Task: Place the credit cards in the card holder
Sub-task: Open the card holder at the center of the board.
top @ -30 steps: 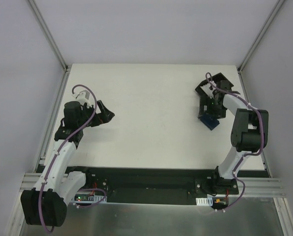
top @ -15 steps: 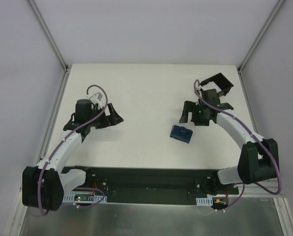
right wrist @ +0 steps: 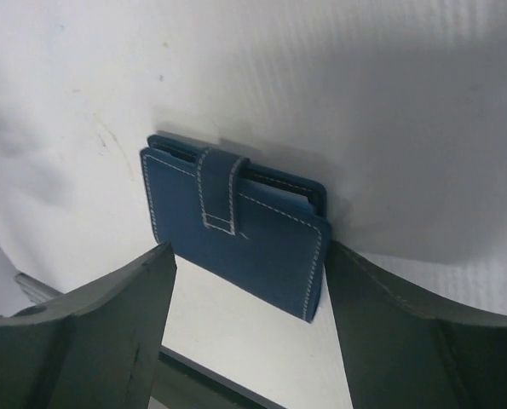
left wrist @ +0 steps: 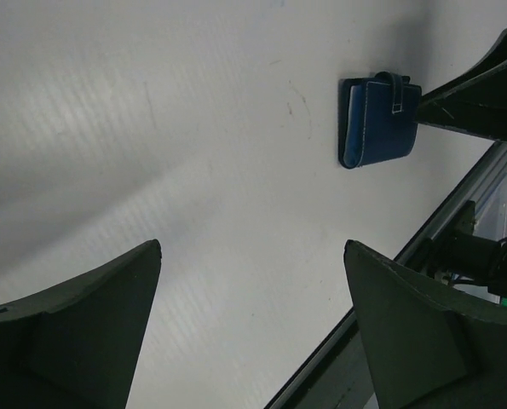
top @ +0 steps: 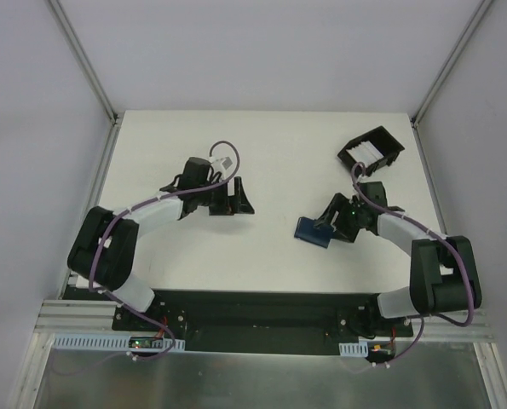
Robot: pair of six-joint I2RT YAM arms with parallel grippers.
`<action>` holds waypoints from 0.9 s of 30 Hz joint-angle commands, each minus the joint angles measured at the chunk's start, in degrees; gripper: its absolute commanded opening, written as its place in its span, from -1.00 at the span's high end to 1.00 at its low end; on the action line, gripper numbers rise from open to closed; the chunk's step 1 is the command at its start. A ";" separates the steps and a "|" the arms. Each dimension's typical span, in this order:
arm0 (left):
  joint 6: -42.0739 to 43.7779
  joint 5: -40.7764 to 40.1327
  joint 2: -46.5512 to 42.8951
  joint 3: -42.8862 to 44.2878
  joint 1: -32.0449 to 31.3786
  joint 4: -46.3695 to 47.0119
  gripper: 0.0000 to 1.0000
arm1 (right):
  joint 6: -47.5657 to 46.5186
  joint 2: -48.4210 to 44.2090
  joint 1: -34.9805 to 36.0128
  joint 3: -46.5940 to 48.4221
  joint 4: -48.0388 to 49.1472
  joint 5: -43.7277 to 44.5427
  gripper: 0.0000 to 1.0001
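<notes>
The card holder (top: 308, 230), a shut navy-blue wallet with white stitching and a snap tab, lies flat on the white table right of centre. My right gripper (top: 325, 222) is low at its right end. In the right wrist view the holder (right wrist: 236, 226) has its near corner between the open jaws of the right gripper (right wrist: 249, 253), close against the right finger (right wrist: 381, 307), with a gap on the left side. My left gripper (top: 244, 201) stands open and empty over bare table, with the holder (left wrist: 379, 119) ahead of it. Pale credit cards (top: 368, 151) show inside a black tray.
The black square tray (top: 388, 146) with raised walls sits at the back right, behind the right arm. The table's front edge with its dark rail (top: 262, 300) runs near the arm bases. Metal frame posts and grey walls enclose the sides.
The holder went from under the right gripper to the table farther left and stayed there. The right gripper came across to it. The left arm swung right toward the middle. Both jaws narrowed slightly.
</notes>
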 commanded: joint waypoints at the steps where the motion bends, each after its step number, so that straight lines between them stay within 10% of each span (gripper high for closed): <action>1: -2.48 4.55 6.39 6.14 -3.00 5.70 -0.72 | 4.21 3.13 0.62 -1.44 7.85 -2.19 -0.46; 27: -18.31 16.77 28.65 12.48 -9.08 27.14 0.26 | 2.03 7.18 9.67 0.76 23.86 -15.20 0.58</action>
